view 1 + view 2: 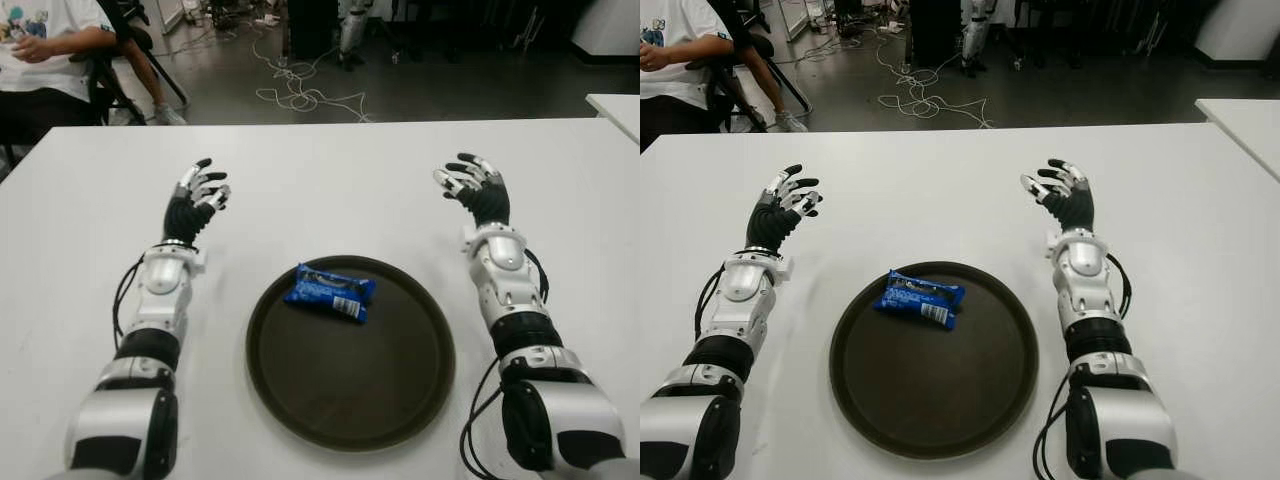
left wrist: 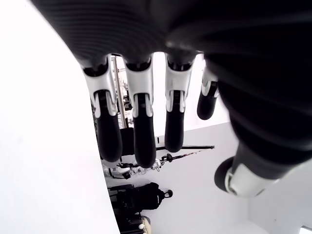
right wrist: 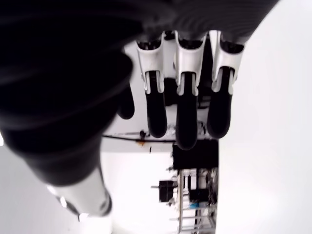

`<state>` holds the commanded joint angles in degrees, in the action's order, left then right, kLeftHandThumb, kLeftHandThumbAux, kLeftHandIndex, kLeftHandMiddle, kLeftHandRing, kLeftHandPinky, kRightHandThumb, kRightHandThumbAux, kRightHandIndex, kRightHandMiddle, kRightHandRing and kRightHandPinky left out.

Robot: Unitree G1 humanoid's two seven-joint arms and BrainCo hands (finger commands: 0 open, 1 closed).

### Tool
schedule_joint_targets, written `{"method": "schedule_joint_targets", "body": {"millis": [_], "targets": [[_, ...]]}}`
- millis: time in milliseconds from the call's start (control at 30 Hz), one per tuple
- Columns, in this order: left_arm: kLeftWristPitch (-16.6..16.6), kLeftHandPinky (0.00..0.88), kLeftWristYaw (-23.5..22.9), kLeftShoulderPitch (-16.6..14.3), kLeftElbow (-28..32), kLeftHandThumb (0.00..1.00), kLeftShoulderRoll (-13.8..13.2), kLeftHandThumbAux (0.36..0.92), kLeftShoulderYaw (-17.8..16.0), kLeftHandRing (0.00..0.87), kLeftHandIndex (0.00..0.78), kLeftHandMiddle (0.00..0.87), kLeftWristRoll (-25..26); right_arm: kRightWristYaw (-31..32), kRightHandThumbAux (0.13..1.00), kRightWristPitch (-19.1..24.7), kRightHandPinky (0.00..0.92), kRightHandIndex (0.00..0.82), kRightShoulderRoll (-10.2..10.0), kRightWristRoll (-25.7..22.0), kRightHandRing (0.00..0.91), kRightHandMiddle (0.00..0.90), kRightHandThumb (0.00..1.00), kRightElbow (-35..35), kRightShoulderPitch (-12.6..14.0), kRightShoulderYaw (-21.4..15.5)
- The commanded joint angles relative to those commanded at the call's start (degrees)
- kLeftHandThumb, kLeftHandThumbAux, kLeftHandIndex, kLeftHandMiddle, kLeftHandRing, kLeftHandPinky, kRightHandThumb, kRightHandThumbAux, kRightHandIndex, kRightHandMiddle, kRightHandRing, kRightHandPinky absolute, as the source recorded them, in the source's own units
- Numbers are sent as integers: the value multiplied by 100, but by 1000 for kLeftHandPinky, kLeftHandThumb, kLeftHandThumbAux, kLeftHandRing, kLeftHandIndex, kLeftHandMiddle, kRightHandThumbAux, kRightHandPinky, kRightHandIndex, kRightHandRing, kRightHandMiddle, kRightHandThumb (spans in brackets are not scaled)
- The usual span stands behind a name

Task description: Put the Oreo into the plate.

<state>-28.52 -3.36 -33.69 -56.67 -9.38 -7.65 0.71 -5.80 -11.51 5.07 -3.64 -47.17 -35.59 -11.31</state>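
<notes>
A blue Oreo packet [image 1: 330,291] lies inside the dark round plate [image 1: 400,400], near its far left rim. My left hand [image 1: 200,190] is over the white table to the left of the plate, fingers relaxed and holding nothing. My right hand [image 1: 472,183] is to the right of the plate and a little farther back, also open and empty. Both wrist views show only each hand's own spread fingers [image 2: 139,136] [image 3: 187,122] with nothing between them.
The white table [image 1: 330,180] stretches around the plate. A seated person [image 1: 45,50] is beyond the table's far left corner. Cables [image 1: 300,95] lie on the floor behind. A second white table edge [image 1: 618,105] shows at the far right.
</notes>
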Motion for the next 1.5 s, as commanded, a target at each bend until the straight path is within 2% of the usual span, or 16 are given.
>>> {"method": "schedule_joint_targets", "body": {"millis": [33, 67, 167, 267, 900, 1500], "targets": [[-4, 394, -10, 4, 7, 445, 3, 665, -4, 316, 133, 265, 7, -6, 794, -19, 443, 330, -10, 2, 389, 348, 373, 37, 20, 8], [-6, 393, -17, 8, 12, 451, 4, 669, -7, 316, 132, 266, 12, -11, 773, -33, 443, 357, -16, 3, 391, 351, 482, 57, 32, 15], [8, 393, -34, 16, 24, 459, 10, 677, -25, 317, 131, 271, 35, -43, 749, -118, 445, 390, -57, 33, 395, 357, 612, 176, 110, 61], [25, 393, -24, 10, 7, 459, 10, 679, -32, 317, 130, 271, 42, -31, 742, -265, 445, 400, -56, 73, 395, 356, 653, 196, 156, 110], [10, 406, 36, 21, 18, 435, -3, 675, -22, 326, 135, 275, 25, -8, 737, -421, 433, 402, -10, 157, 375, 336, 670, 132, 185, 245], [33, 393, -109, 10, -13, 452, -35, 680, -63, 316, 132, 269, 102, -21, 737, -595, 456, 405, -16, 178, 397, 363, 673, 73, 172, 318]]}}
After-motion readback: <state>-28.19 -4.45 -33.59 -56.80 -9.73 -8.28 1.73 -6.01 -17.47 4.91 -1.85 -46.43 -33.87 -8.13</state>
